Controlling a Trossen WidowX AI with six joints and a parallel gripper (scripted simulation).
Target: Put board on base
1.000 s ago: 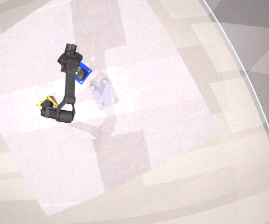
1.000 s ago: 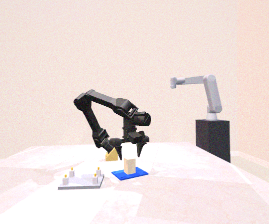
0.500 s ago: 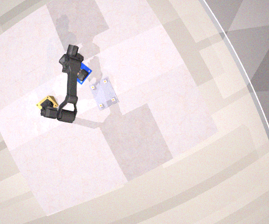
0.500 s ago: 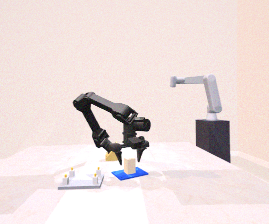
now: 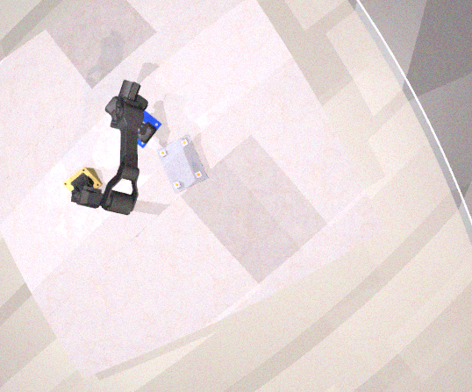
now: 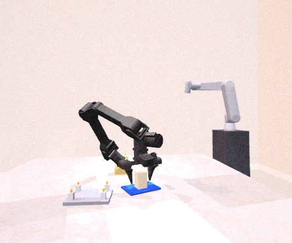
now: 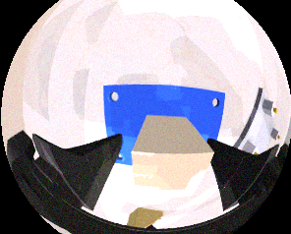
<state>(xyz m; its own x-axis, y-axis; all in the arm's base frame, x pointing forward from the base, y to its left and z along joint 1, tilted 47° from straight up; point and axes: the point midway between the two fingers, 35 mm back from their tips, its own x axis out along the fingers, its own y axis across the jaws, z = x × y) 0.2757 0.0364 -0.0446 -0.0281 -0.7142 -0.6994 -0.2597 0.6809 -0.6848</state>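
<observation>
Blue board (image 5: 152, 119) (image 6: 153, 187) (image 7: 167, 100) — partly hidden, fingers (image 5: 146, 131) (image 6: 141, 179) open

Up top, the first camera looks almost straight down from high above, far enough back to take in the desk (image 5: 220, 253) (image 6: 174, 217), the whole arm (image 5: 129, 144) (image 6: 114, 116) and some floor past the curved edge. Over to the exterior view: it stands off to the side, low, only a little above desk height, facing nearly level across to the far wall (image 6: 120, 51). And the wrist camera is the closest by far, riding by the end effector (image 6: 141, 176) (image 7: 166, 172), looking out past the fingers at the board (image 5: 153, 124) (image 6: 128, 187) (image 7: 162, 100), in a round, wide view. All three share board and base (image 5: 181, 163) (image 6: 87, 200) (image 7: 248, 133), the base at the wrist view's right edge.
</observation>
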